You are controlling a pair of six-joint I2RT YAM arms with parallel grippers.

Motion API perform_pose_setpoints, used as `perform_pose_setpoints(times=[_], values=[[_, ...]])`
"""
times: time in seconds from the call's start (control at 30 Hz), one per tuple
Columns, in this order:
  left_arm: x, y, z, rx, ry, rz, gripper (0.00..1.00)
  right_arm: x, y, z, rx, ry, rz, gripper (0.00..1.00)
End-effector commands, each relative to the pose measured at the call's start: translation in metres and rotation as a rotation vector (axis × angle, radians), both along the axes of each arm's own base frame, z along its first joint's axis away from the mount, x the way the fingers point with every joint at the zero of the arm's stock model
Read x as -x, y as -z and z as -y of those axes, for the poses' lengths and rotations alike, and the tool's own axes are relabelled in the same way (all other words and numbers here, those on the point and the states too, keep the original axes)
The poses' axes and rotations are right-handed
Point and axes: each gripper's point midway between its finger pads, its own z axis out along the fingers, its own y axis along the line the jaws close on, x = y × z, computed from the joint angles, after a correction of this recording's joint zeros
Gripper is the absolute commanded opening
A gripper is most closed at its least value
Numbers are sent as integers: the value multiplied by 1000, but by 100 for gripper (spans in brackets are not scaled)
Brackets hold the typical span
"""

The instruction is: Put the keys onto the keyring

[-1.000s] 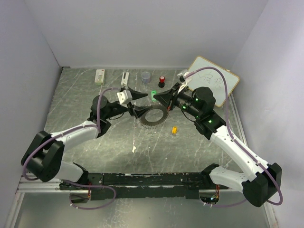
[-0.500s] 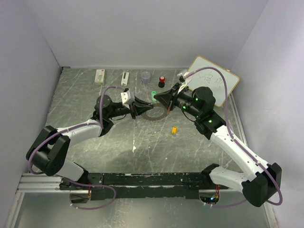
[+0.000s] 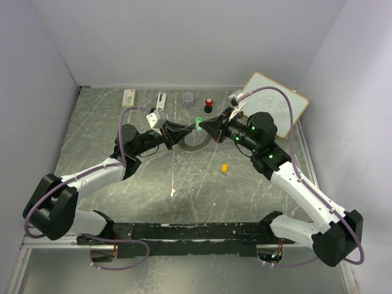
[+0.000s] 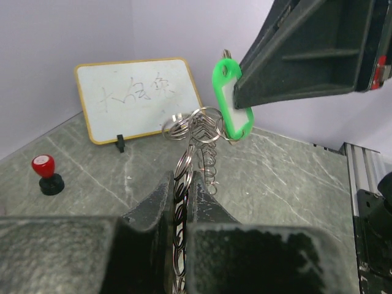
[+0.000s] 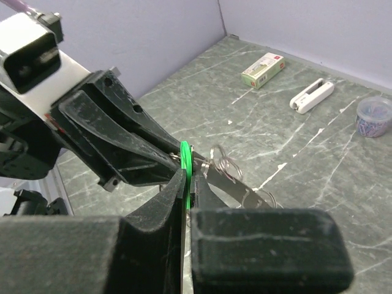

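Observation:
My left gripper (image 3: 178, 132) is shut on the keyring (image 3: 195, 143), a thin metal ring crowded with small silvery rings, and holds it tilted up off the table. In the left wrist view the keyring (image 4: 182, 179) runs edge-on between my jaws. My right gripper (image 3: 205, 125) is shut on the bright green key (image 3: 198, 122), pressing it against the ring's top. The green key (image 4: 231, 101) hangs at the small rings beside the right fingers (image 4: 294, 61). In the right wrist view the green key (image 5: 185, 156) sits in the right gripper (image 5: 188, 177). The yellow-orange key (image 3: 225, 166) lies on the table.
A small whiteboard (image 3: 274, 104) leans at the back right. Along the back stand a red-topped black knob (image 3: 209, 105), a grey cup (image 3: 188, 98), a white clip-like piece (image 3: 161, 100) and a small box (image 3: 128, 98).
The left gripper has shut on the keyring. The right arm has hardly moved.

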Motion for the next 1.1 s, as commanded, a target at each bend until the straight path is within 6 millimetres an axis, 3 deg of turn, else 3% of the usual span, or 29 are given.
perform_pose_setpoints(times=[0.0, 0.27, 0.7, 1.07], values=[[-8, -26, -11, 53, -95, -4, 7, -4, 4, 10, 14, 55, 9, 0], [-7, -29, -21, 63, -145, -8, 7, -14, 1, 30, 1, 177, 5, 0], [-2, -26, -29, 59, -168, -4, 7, -15, -4, 36, -23, 202, 8, 0], [-3, -16, -27, 43, -158, -22, 7, -7, -26, 39, -56, 191, 60, 0]])
